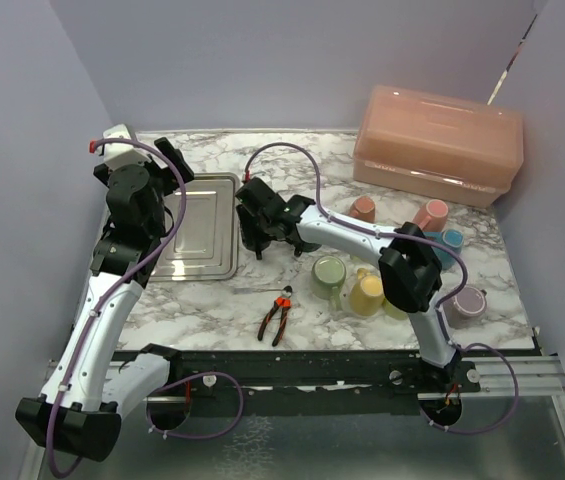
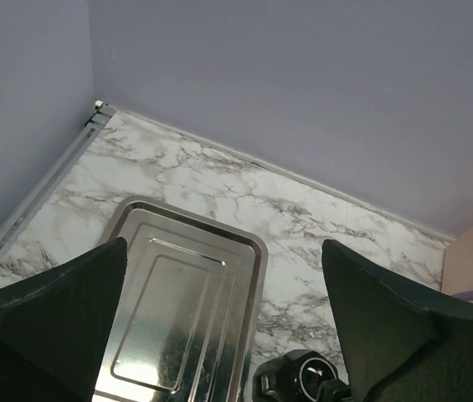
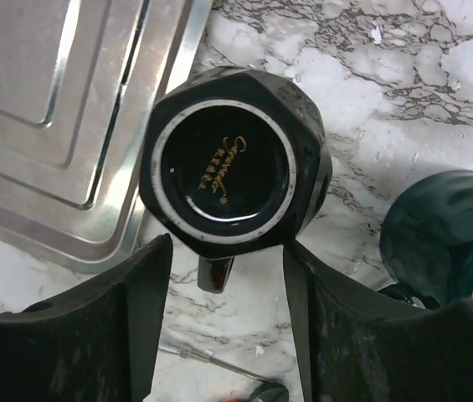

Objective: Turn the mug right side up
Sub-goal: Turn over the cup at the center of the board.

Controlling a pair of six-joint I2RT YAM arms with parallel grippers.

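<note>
Right gripper (image 3: 228,247): jaws apart, one finger on each side of the near flank of the black mug (image 3: 223,163); nothing clamped, and no firm pad contact can be made out
Left gripper (image 2: 223,244): spread wide and empty, hovering above the metal tray (image 2: 177,293), clear of the work
Mug location: on the marble table (image 3: 370,100), just beside the tray's right rim, directly under the right wrist; hidden by the gripper in the top view
Mug attitude: inverted, mouth down, base up
Mug appearance: glossy black, faceted outer wall, round recessed base with a pale foot ring and gold script; handle points toward the wrist and sits in the gap between the fingers
Step in hand: judged as the approach to grasp, with the jaws aligned but the grip not yet made
Next move calls for: closing squarely on the handle, lifting clear of the table, turning the wrist half a turn, then setting the mug down on its base
Caution: the glaze probably offers little friction; the tray rim and the dark green mug (image 3: 445,226) nearby restrict swing room
</note>
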